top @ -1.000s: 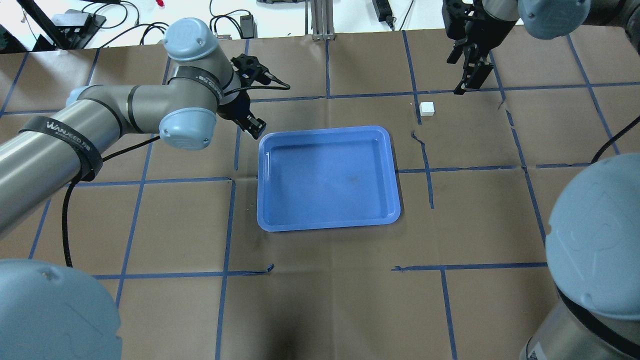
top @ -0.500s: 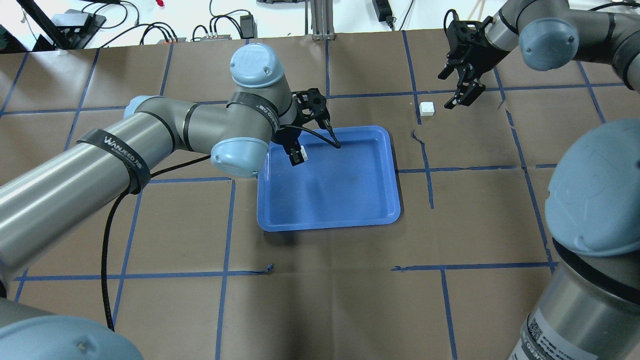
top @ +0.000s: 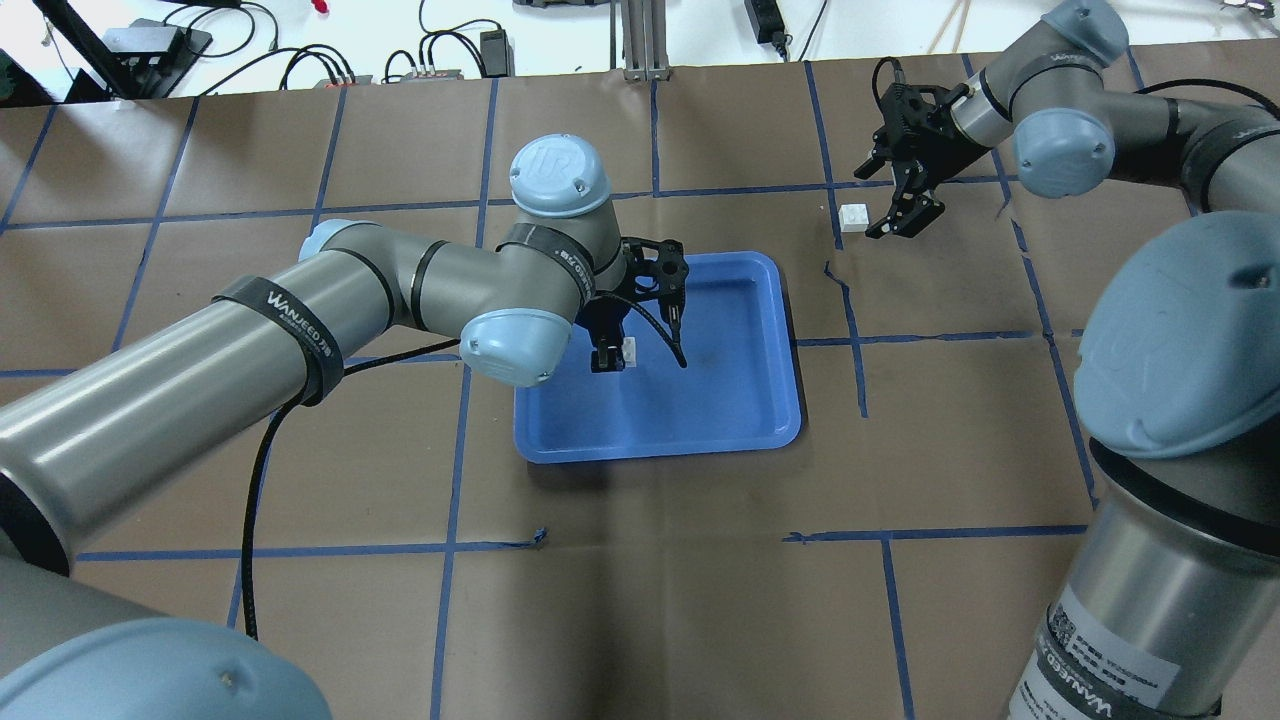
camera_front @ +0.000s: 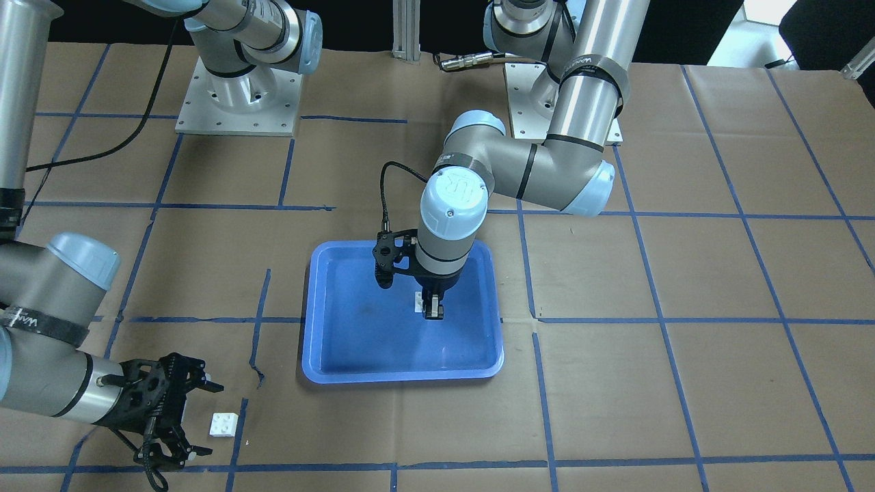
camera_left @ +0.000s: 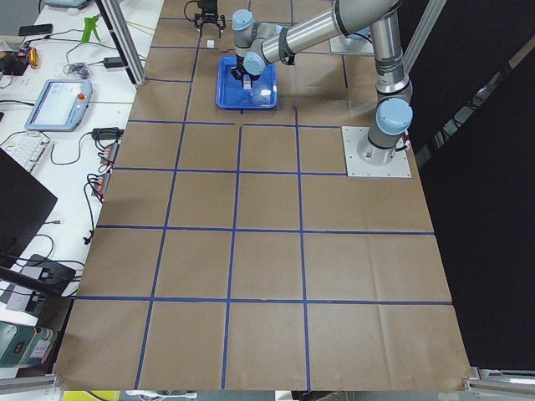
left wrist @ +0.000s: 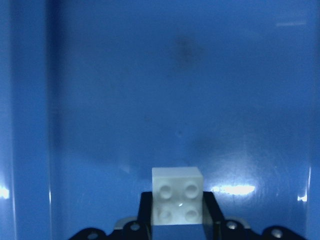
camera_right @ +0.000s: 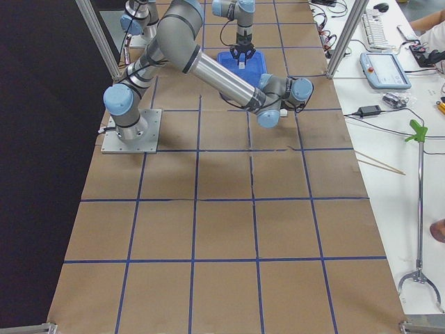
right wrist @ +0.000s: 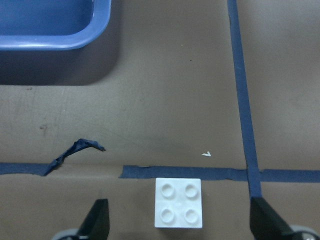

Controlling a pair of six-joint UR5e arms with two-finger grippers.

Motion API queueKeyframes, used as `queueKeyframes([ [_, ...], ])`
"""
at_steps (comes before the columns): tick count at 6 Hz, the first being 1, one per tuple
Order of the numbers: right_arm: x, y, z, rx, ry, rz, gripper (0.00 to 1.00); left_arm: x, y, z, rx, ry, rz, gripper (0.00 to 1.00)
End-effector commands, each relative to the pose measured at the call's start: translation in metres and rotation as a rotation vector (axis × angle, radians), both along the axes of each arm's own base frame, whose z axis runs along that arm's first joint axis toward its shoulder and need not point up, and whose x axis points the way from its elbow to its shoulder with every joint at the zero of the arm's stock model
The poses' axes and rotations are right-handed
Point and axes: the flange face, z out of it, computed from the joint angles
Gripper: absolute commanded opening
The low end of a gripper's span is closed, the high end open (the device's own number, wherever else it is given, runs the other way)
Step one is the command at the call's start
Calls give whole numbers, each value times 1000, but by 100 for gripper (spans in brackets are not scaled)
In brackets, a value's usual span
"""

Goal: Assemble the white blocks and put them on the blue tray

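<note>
Two entries, pieces unjoined.

1. first white block (left wrist: pixel 177 200): studs facing wrist camera, clamped between fingers of left gripper (top: pixel 608 357). Sits over floor of blue tray (top: pixel 700 395), slightly toward 9 o'clock of tray centre in overhead view. Contact with floor: cannot tell.
2. second white block (top: pixel 853 217): studs up, on table (top: pixel 650 600) paper at 2 o'clock of tray, well outside rim. At its 3 o'clock, right gripper (top: pixel 868 203), fingers spread wide, flanking block without touching.

Overhead and front views face each other, sharing the blue tray (top: pixel 722 402)
</note>
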Motion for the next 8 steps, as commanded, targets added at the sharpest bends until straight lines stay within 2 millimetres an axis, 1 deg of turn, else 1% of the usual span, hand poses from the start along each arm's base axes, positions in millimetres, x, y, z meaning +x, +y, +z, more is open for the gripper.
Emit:
queueKeyframes([
  [1, 1, 1, -14, 8, 4, 5, 100, -13, 11, -6, 18, -7, 98, 0],
  [2, -1, 1, -15, 12, 7, 2, 100, -14, 11, -16, 30, -14, 111, 0],
  [3, 0, 0, -13, 1, -1, 10, 97, -14, 10, -15, 22, -13, 111, 4],
  [4, 1, 0, -13, 1, 1, 11, 82, -15, 10, -17, 26, -8, 111, 68],
  [5, 0, 0, -12, 0, 1, 10, 68, -17, 11, -15, 21, -4, 104, 96],
  [6, 1, 0, -12, -1, 0, 13, 60, -17, 10, -3, 3, 2, 97, 98],
  [7, 0, -1, -11, -2, 0, 10, 49, -18, 6, 29, -46, 16, 102, 99],
  [8, 0, -1, -10, -4, 0, 8, 40, -7, 17, 89, -27, 8, 129, 99],
])
